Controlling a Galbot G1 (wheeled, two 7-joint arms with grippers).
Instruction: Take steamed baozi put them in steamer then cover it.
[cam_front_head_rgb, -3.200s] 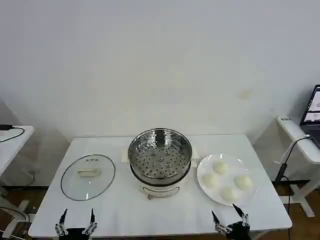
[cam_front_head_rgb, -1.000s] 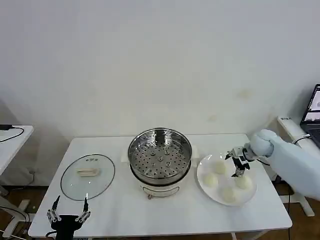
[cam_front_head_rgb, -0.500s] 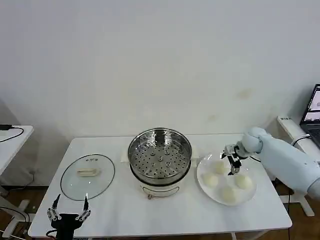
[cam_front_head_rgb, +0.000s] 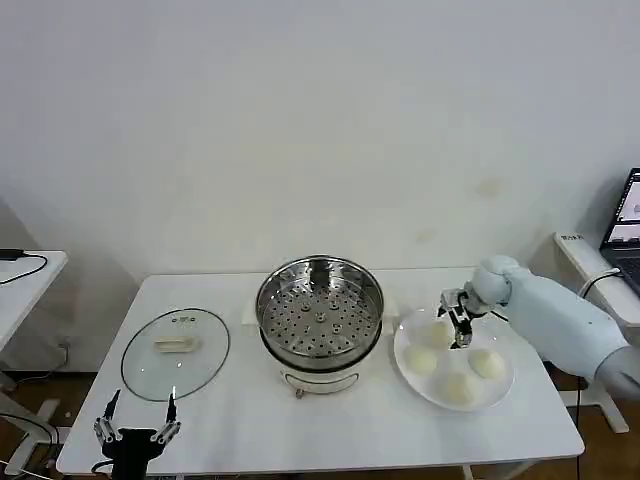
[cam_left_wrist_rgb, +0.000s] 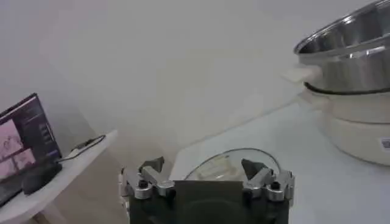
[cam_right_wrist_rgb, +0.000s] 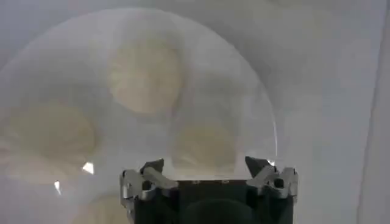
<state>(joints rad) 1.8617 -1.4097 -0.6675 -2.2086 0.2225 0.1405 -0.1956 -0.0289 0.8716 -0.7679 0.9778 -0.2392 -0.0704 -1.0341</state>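
My right tool (cam_front_head_rgb: 457, 322), fingers spread, has slid left to hang above the back steamed baozi (cam_front_head_rgb: 439, 333); left tool (cam_front_head_rgb: 136, 421) stays spread, parked near the bench (cam_front_head_rgb: 230, 420) edge.

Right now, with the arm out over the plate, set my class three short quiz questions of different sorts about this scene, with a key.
1. How many cream-white steamed buns lie on the flat white plate?
2. True or false: the glass lid covers the shiny steel steamer.
3. Which gripper hangs over the plate: A the left gripper, B the right gripper?

Key: 1. four. 2. false, it lies on the white table on the steamer's left. 3. B; its fingers are open.
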